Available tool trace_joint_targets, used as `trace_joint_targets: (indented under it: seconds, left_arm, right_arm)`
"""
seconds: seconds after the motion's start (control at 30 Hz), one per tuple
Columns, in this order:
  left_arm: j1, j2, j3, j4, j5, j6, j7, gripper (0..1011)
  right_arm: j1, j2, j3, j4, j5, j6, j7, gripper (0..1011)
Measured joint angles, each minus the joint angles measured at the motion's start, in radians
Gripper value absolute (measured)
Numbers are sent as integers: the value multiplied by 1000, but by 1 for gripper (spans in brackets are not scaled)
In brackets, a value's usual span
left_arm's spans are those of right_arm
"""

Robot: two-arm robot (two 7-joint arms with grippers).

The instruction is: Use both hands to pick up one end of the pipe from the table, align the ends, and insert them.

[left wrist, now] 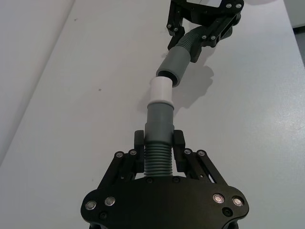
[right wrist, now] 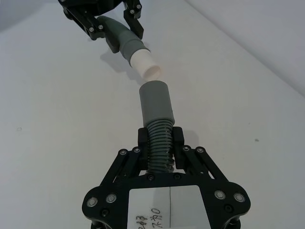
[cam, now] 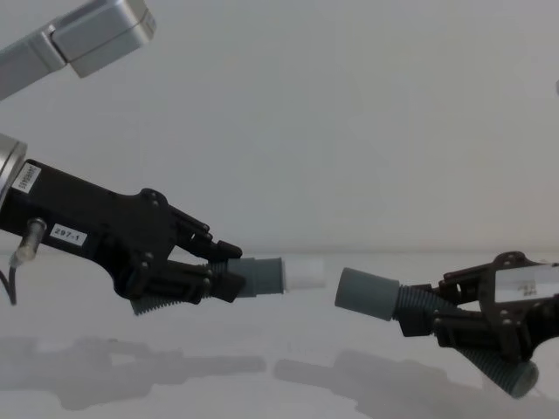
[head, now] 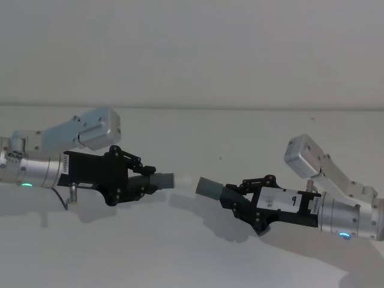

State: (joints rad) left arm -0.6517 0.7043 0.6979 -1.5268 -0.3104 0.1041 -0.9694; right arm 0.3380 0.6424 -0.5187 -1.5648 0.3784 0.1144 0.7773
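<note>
Tabletop (head: 180,252): plain white, spans the whole working area; both pipe pieces are held above it, their shadows falling on it below. Left end effector (head: 146,179): comes in from the left side of the tabletop, fingers closed on the ribbed middle of the left pipe piece (head: 157,179); in the left wrist view the finger pads (left wrist: 139,143) press on either side of the ribbing. Right end effector (head: 235,197): comes in from the right side of the tabletop, clamped in the same way on the ribbed section of the right pipe piece (head: 211,189), with a white label on its body. Left pipe piece: grey cuff pointing toward the right piece, ending in the white tip (cam: 304,274). Right pipe piece: ends in the wide grey cuff (cam: 367,294), its open mouth turned toward the white tip. In the chest view the white tip sits a little higher over the tabletop than the grey cuff, with a clear gap between them. In the left wrist view the white tip (left wrist: 159,90) appears just at the mouth of the grey cuff (left wrist: 174,68), not inside; the two axes meet at a slight angle. The right wrist view also shows a small gap between tip and cuff.
</note>
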Motion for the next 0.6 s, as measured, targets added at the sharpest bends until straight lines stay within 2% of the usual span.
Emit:
trace_joint_targets:
  seconds: [0.6]
  left_arm:
    - [-20,2,25,7,5,0,-2,342]
  right_arm:
    - [1,0,-1,1,2,-1,1,284]
